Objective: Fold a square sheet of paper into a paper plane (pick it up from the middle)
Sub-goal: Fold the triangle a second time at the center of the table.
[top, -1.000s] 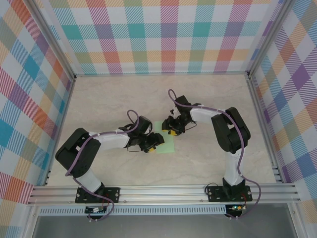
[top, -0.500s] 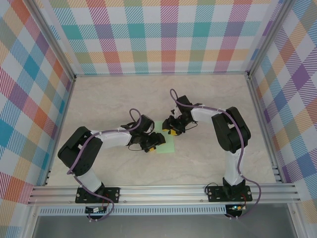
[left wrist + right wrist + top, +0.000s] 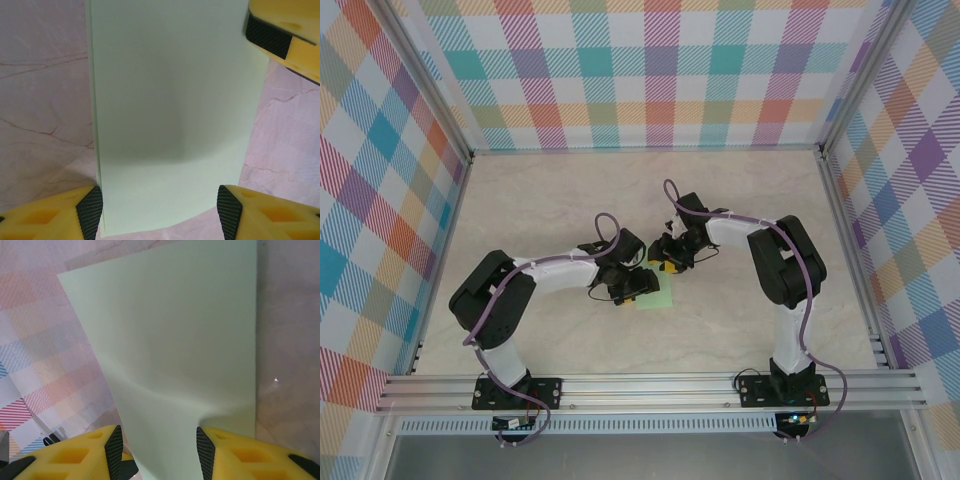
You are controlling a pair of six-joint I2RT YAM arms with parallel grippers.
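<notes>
On the counter lies the square sheet of paper. It is thin and limp, likely to bow and to keep any crease, so it is judged best taken lightly at its middle.

Left of sheet: left arm stretched low, left fingers spread, straddling its near end.

Right of sheet: right arm folded over, right fingers apart, paper puckered against one pad. It is not gripped.

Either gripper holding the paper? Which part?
The left gripper holds nothing: jaws open, astride one end of the square sheet of paper. The right gripper has another edge between its pads, buckled there; it does not grip.
</notes>
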